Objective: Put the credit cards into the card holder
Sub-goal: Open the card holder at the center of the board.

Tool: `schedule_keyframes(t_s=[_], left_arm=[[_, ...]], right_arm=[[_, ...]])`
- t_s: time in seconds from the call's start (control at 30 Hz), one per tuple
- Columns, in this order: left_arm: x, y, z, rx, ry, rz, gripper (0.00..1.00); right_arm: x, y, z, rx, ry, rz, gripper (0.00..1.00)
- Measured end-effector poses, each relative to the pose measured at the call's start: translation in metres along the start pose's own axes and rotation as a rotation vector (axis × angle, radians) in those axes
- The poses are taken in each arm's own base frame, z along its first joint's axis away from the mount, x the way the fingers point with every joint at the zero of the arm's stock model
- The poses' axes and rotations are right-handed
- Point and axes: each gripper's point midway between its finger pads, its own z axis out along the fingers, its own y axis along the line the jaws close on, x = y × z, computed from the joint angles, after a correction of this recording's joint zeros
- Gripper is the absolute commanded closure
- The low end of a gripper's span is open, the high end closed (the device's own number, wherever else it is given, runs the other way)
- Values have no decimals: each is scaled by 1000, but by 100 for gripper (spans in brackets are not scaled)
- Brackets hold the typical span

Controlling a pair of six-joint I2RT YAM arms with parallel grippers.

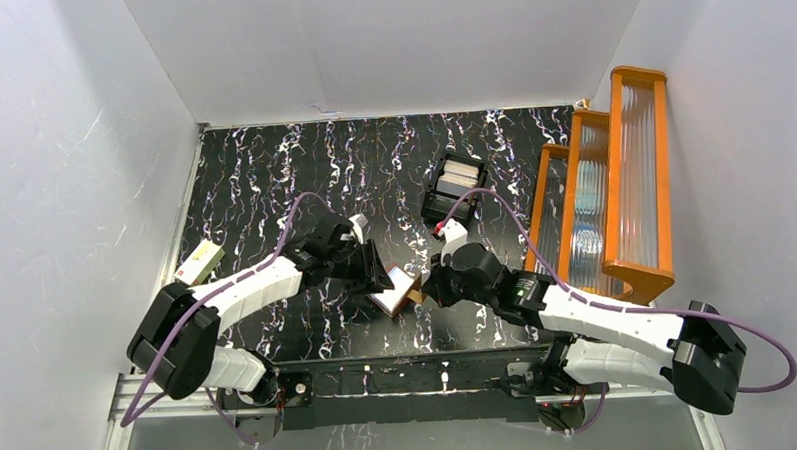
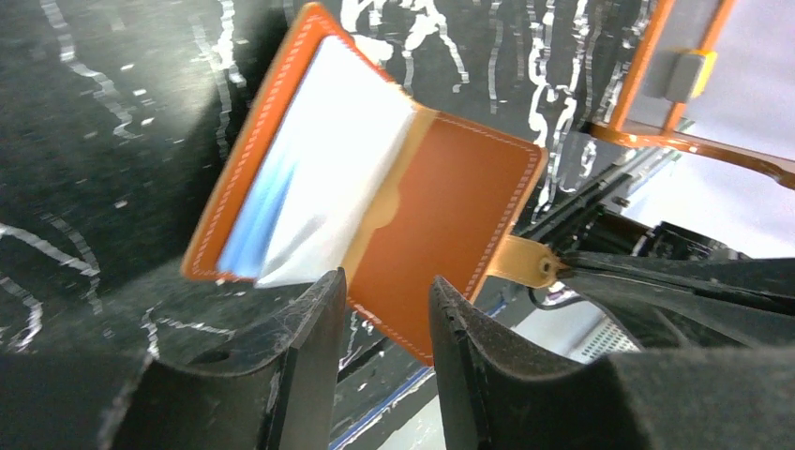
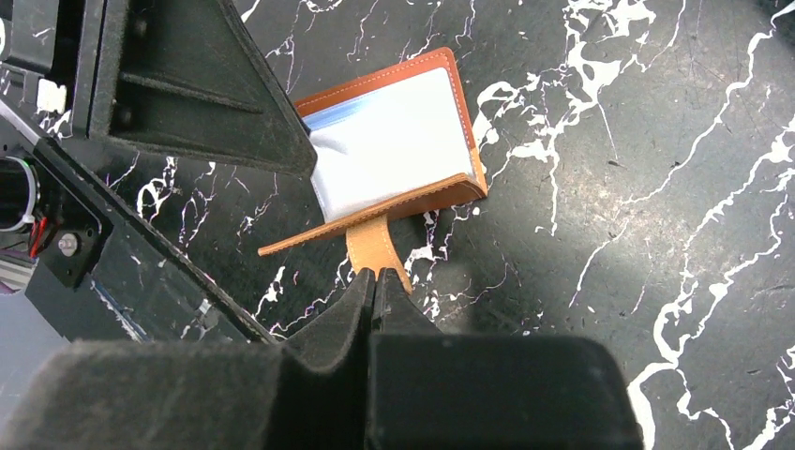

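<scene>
The card holder (image 1: 395,288), a reddish-brown leather wallet, lies open near the table's front edge between both grippers. Its shiny pale pockets (image 2: 323,159) show white with a blue tinge at one end. My right gripper (image 3: 375,275) is shut on the wallet's strap tab (image 3: 373,242) and holds one cover raised. My left gripper (image 2: 386,305) hovers at the wallet's near edge with its jaws apart; the brown cover (image 2: 450,206) shows in the gap beyond the tips. Pale credit cards (image 1: 457,173) stand in a black tray further back.
The black compartmented tray (image 1: 436,209) sits behind the right arm. An orange stepped rack (image 1: 614,197) with ribbed clear panels fills the right side. A cream box (image 1: 200,260) lies by the left wall. White walls enclose the black marbled table (image 1: 272,169).
</scene>
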Motion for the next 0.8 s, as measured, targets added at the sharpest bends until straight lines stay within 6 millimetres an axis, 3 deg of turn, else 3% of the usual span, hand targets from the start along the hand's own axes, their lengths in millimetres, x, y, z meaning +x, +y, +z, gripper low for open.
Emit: schedule_keyframes(t_s=[0.13,0.43,0.53,0.67,0.8], left_arm=[[4,-17,9,68,14,11,64],[26,-24,27,68,69,34,64],[30,-27,28,62,72,46,64],[31,-31,30,51,67,58,64],[32,-26,31,23,62,60,64]], right_arm=[[-1,-1,-3,7,-5,13,85],[2,-8,-16,73,36,85,58],[-14,-1,-22,75,17,125,57],[-38,8,-28,75,-29,178,63],[-41,10,-22,100,-20,214,66]])
